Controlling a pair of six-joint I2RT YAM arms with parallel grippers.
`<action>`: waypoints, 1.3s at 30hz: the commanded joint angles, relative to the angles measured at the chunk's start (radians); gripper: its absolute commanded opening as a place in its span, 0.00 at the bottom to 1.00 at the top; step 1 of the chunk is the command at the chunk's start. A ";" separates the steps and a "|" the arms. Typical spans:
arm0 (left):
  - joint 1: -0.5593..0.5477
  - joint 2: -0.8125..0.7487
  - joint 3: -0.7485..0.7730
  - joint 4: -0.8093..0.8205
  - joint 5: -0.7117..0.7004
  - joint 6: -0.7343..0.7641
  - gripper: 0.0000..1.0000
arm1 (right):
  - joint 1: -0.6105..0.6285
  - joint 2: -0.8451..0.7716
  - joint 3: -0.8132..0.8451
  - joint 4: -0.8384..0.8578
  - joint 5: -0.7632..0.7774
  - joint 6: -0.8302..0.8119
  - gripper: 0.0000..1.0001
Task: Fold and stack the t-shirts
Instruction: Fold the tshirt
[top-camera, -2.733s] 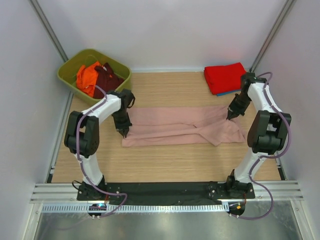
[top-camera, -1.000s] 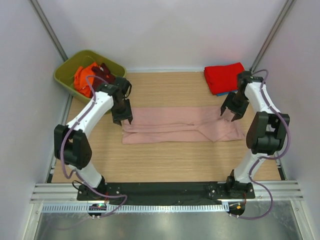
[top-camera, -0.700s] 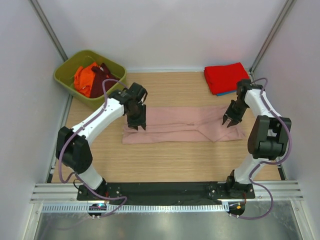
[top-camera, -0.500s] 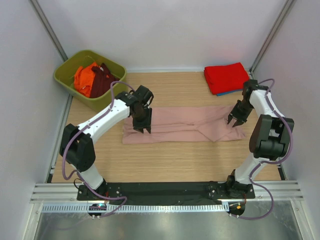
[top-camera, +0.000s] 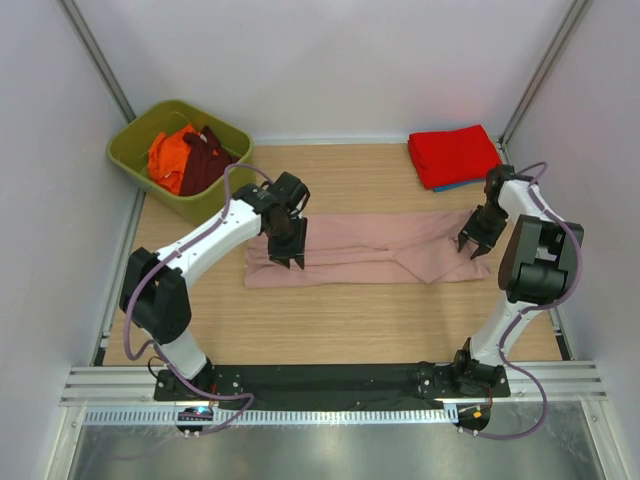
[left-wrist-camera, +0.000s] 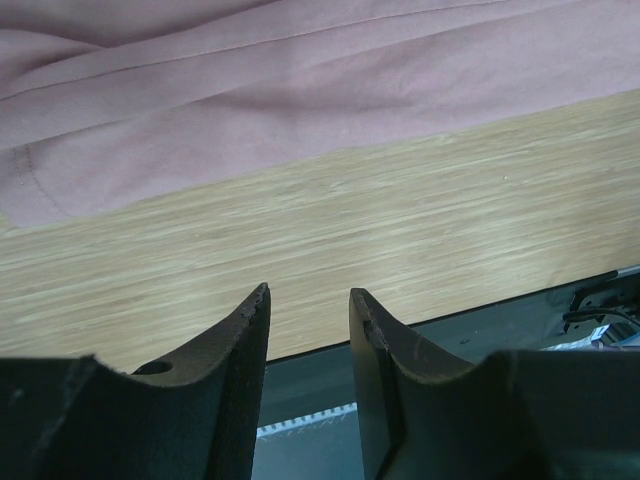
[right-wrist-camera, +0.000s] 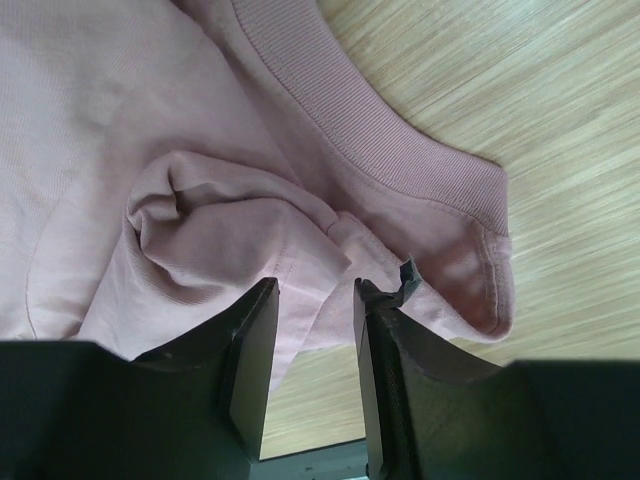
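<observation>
Left arm has slid right along the tee; right arm reaches its collar end. Jaws open, empty: regrasp next.

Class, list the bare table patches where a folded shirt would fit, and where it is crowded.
Free: wood between pink t-shirt and black base rail; far strip between green bin and red stack. Crowded: the shirt's ends, under left claw and right claw.

Dusty-pink tee folded lengthwise, flat, red tee folded far right
</observation>
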 joint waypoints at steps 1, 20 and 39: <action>0.003 -0.009 0.002 0.001 0.021 0.012 0.38 | -0.008 0.006 0.016 0.028 0.025 -0.008 0.42; 0.003 0.030 0.028 -0.021 0.033 0.035 0.39 | -0.006 -0.014 0.038 0.042 -0.175 0.095 0.01; 0.003 -0.025 -0.027 -0.004 0.036 0.012 0.39 | -0.021 -0.019 0.036 -0.009 -0.052 0.072 0.11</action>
